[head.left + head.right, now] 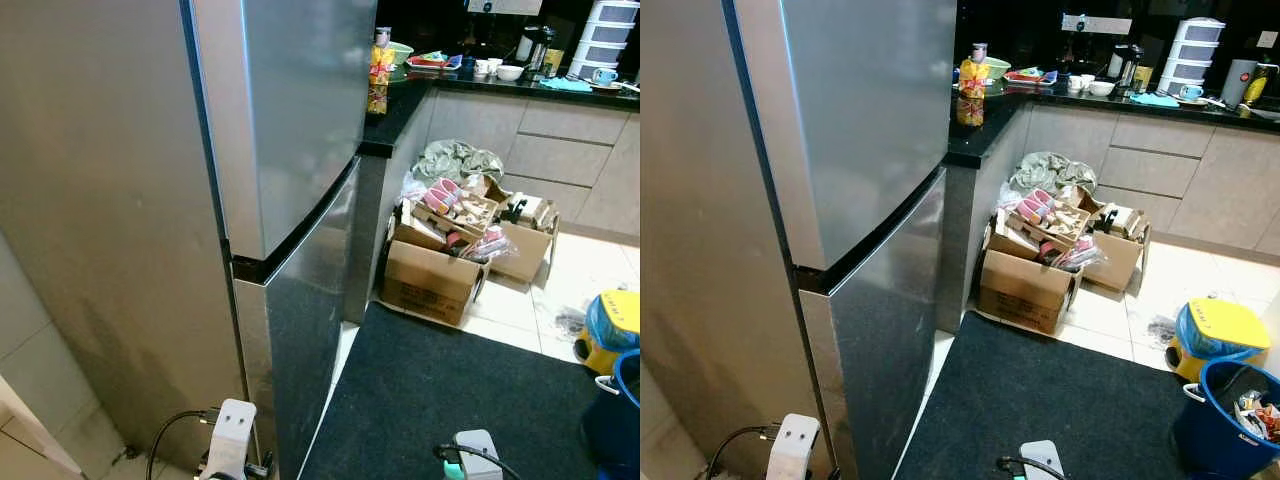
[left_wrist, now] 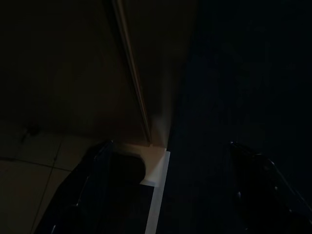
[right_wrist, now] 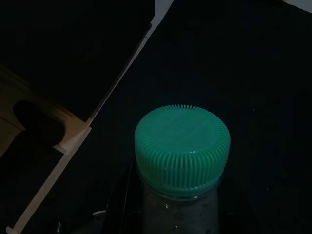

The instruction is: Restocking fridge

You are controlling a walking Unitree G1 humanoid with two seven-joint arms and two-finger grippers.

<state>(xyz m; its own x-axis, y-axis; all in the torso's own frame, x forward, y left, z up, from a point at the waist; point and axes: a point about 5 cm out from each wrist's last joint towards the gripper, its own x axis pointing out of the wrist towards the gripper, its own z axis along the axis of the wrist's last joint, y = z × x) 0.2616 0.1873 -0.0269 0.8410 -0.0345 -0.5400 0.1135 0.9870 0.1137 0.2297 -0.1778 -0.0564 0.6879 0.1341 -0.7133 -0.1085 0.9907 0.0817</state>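
Fridge (image 1: 290, 150): near left, both doors closed, silver.
Bottle (image 3: 181, 161): green-capped, carried low at right, above the dark mat (image 1: 450, 380).
Right gripper (image 3: 175, 214): fingers clenched round the bottle below the cap.
Left gripper (image 2: 165, 195): fingers spread apart, nothing between, low by the fridge's bottom corner.
Risk: door shut; pulling one-handed could swing the bottle into the steel or loosen the grip.

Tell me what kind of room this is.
Most likely a home kitchen: a tall steel fridge with both doors shut, a dark countertop crowded with dishes above grey cabinets, and cardboard boxes on the floor.
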